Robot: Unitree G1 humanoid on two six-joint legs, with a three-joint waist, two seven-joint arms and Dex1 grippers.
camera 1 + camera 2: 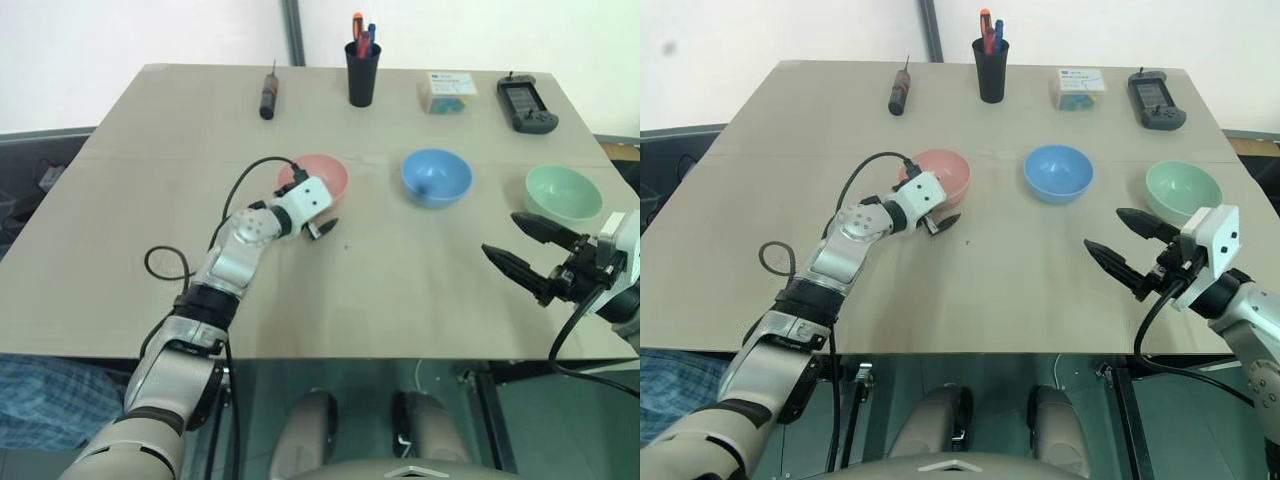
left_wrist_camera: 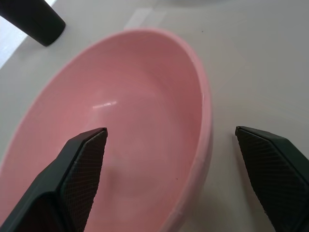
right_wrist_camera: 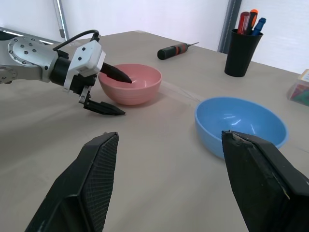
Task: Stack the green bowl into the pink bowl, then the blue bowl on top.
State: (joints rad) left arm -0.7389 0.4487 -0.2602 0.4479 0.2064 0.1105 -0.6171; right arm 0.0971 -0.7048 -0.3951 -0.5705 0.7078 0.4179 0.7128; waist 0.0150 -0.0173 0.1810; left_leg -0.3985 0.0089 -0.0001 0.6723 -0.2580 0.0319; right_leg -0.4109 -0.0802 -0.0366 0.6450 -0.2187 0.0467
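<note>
Pink bowl, blue bowl and green bowl sit separate; nothing stacked, your left gripper and right gripper gape empty.

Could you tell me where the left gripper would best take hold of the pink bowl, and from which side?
Probably by the rim on its near side. The pink bowl sits upright and empty, its thin wall suiting a pinch. The left gripper is open and already straddles that rim, one finger over the inside, the other outside.
</note>
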